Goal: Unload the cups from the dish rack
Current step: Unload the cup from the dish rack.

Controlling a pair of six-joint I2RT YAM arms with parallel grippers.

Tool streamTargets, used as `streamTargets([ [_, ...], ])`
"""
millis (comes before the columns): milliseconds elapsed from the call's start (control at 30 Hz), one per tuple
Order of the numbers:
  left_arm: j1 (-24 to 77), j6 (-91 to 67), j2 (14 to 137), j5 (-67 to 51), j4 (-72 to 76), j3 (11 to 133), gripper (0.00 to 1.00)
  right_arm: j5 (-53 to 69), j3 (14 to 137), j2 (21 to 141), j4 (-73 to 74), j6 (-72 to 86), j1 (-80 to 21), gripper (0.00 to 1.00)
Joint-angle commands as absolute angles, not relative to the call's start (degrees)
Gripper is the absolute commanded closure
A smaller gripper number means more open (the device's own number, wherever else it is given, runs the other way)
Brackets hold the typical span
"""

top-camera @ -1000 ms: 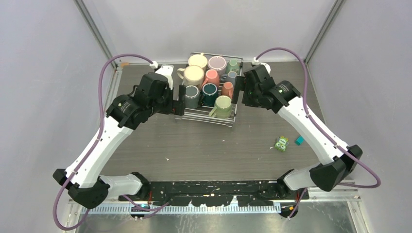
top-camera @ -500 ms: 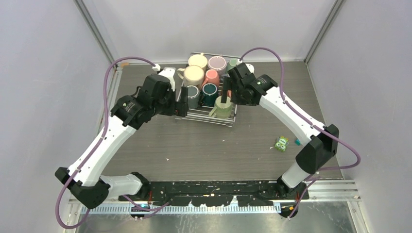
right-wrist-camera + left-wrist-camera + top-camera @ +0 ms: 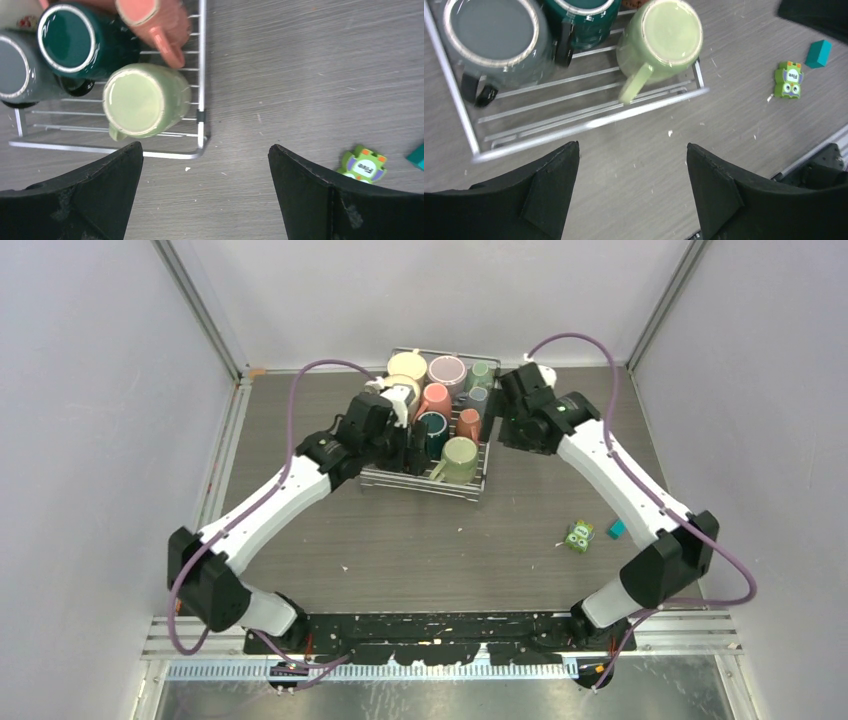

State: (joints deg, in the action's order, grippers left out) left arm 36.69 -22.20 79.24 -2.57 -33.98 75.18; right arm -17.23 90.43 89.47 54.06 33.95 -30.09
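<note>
Ten or so cups (image 3: 446, 371) crowd the dish rack (image 3: 589, 123) on the table, none yet unloaded. Left claw (image 3: 631, 147) and right claw (image 3: 205, 146) hang wide open and empty near the pale green cup (image 3: 663, 37). Next, one likely needs to lower over its rim and close.

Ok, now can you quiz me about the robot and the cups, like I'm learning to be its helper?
1. True or false: the right gripper holds a cup.
2. Which cup stands at the near right corner of the dish rack? A pale green, B mauve, C cream.
3. Fill in: the green toy lies on the ____.
Key: 1 false, its jaws are open and empty. 2 A, the pale green cup. 3 table.
</note>
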Motion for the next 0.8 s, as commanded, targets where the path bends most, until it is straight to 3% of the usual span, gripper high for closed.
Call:
streamTargets([
  [0,36.86,-16.50,85.16,-4.94,-22.01,75.79,0.24,-16.70,87.88,81.57,53.47,34.89,-26.62,0.00],
  [367,37.03,-5.39,96.95,-10.34,-16.46,78.27,0.49,-13.41,82.89,75.66,53.10,34.92,-23.82,0.00],
  [767,38.45,-3.57,104.41,-10.28,-14.16,79.67,0.56,-11.87,82.22,74.73,52.56,34.91,-23.70,0.00],
])
